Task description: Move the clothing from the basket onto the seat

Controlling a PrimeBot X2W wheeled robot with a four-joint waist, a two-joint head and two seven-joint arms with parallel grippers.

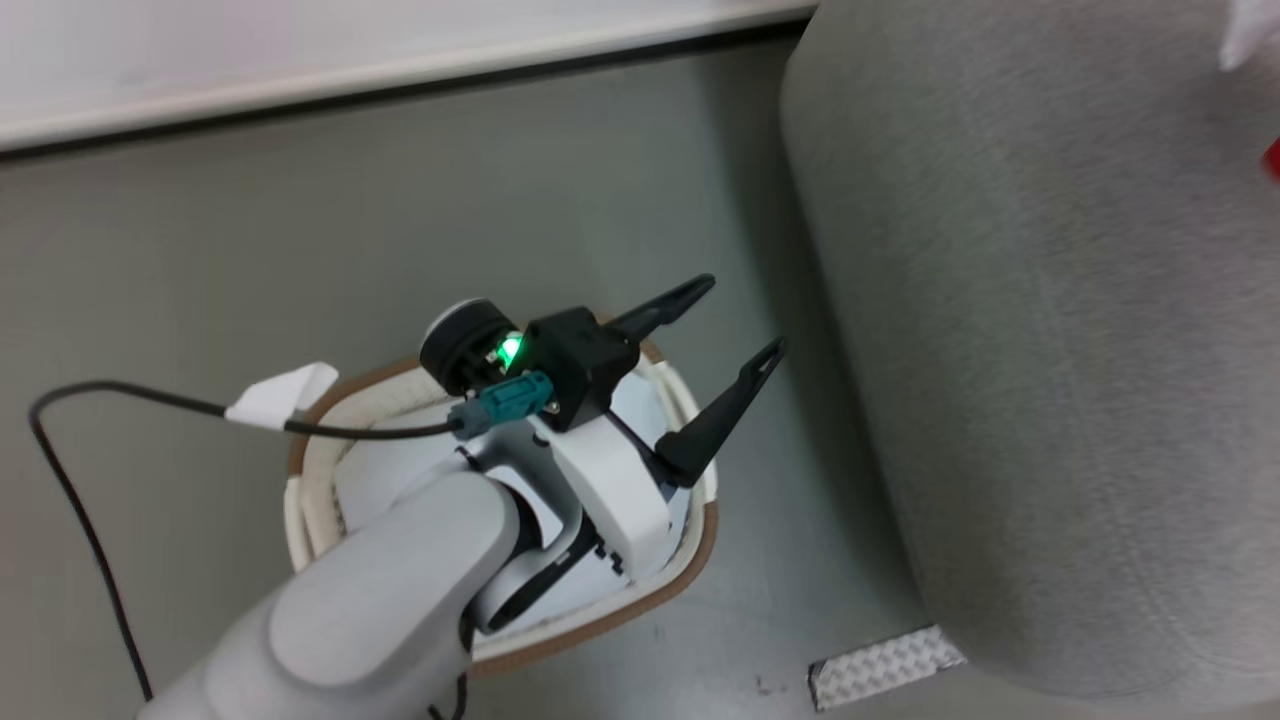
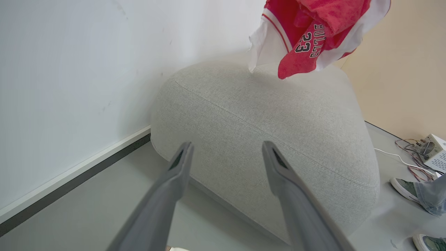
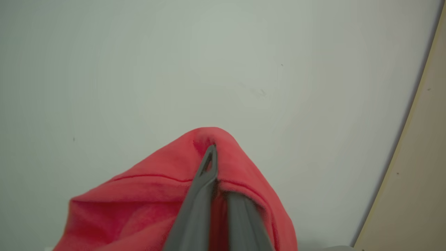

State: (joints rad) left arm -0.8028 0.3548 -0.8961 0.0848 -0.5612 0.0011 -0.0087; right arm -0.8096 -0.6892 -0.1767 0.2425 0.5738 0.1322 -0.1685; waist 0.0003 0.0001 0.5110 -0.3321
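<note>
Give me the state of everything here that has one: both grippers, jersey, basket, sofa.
Left gripper: open, holding nothing, over the basket.
Right gripper: shut on the jersey.
Jersey: bunched, hanging from the grip above the sofa.
Basket: upright, inside mostly hidden by the left arm.
Sofa: beside the basket, jersey not yet laid on it.

It looked like a test lab: bare white wall [image 2: 69,87], plain grey floor [image 2: 87,209], and on it a fan box [image 2: 432,151] trailing loose wires [image 2: 407,144].
</note>
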